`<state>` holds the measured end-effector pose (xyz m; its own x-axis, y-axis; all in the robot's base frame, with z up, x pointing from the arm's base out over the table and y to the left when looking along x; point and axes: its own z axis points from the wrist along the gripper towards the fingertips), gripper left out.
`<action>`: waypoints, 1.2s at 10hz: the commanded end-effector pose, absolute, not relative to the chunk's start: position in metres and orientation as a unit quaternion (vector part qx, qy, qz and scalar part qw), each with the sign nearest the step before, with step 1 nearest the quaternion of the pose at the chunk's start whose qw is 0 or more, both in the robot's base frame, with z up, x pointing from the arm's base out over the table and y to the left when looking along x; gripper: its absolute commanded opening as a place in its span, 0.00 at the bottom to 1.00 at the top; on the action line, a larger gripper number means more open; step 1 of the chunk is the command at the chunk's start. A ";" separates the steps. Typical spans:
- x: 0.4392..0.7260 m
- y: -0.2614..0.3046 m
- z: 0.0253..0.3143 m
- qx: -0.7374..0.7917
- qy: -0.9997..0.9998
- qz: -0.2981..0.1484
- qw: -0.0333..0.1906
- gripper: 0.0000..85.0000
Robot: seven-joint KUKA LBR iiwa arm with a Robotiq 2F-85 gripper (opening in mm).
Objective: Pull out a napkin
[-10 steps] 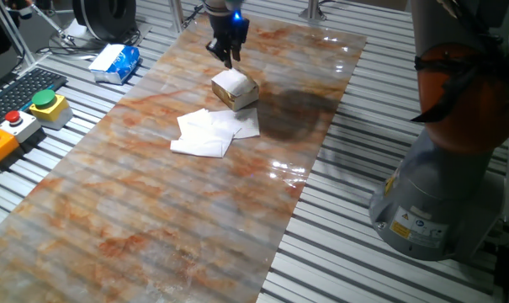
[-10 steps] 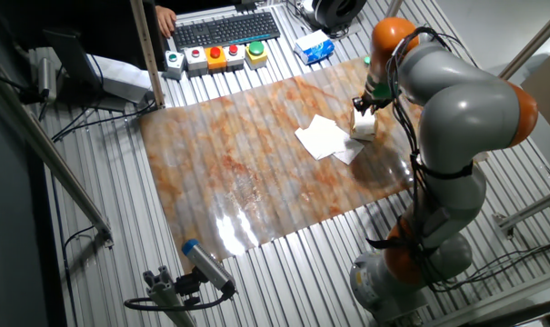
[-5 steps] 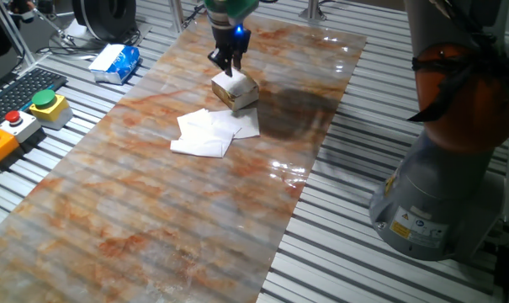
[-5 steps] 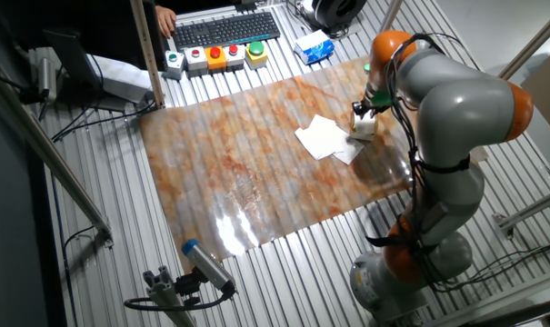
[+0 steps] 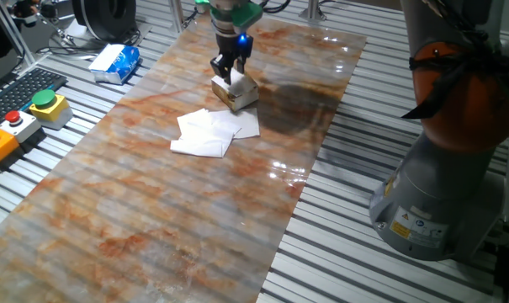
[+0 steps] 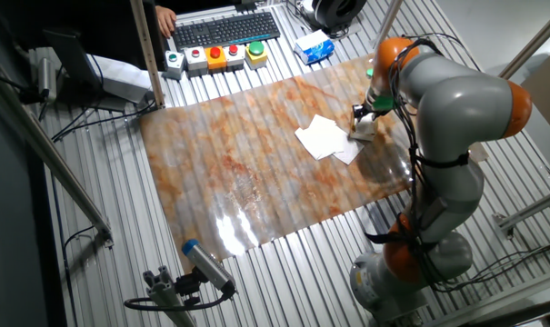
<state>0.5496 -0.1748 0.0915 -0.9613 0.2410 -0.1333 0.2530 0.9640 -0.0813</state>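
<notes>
The small tan cardboard box point(image 5: 240, 95) stands on the marbled mat, with a white napkin point(image 5: 235, 82) showing at its top. My gripper point(image 5: 228, 76) points straight down, its two dark fingers slightly apart, tips at the napkin on the box top. In the other fixed view the gripper point(image 6: 362, 121) hides only a top corner of the box point(image 6: 369, 130). Several white napkins point(image 5: 208, 131) lie loose and flat on the mat just in front of the box; they also show in the other fixed view point(image 6: 322, 136).
A blue-and-white plastic packet point(image 5: 116, 63) lies at the mat's far left. A box with coloured buttons point(image 5: 18, 122) and a keyboard point(image 6: 222, 30) sit beyond the mat's edge. The arm's grey and orange base point(image 5: 443, 168) stands to the right.
My gripper has come down from above the box and a little right, until its tips reach the napkin on the box top. The box and loose napkins have not moved.
</notes>
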 end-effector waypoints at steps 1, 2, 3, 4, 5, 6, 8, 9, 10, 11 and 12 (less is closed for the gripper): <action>0.550 -0.175 0.088 0.126 0.989 -0.048 0.063 0.60; 0.550 -0.175 0.086 0.126 0.989 -0.046 0.063 0.60; 0.550 -0.175 0.085 0.126 0.989 -0.044 0.063 0.60; 0.550 -0.175 0.083 0.126 0.989 -0.042 0.062 0.60; 0.550 -0.175 0.080 0.125 0.989 -0.042 0.063 0.60; 0.550 -0.176 0.078 0.125 0.989 -0.042 0.064 0.60; 0.549 -0.177 0.077 0.123 0.989 -0.042 0.064 0.60; 0.548 -0.178 0.074 0.115 0.990 -0.048 0.062 0.60; 0.548 -0.179 0.071 0.114 0.990 -0.048 0.062 0.40; 0.547 -0.180 0.067 0.110 0.991 -0.048 0.063 0.40; 0.546 -0.180 0.065 0.106 0.991 -0.043 0.064 0.40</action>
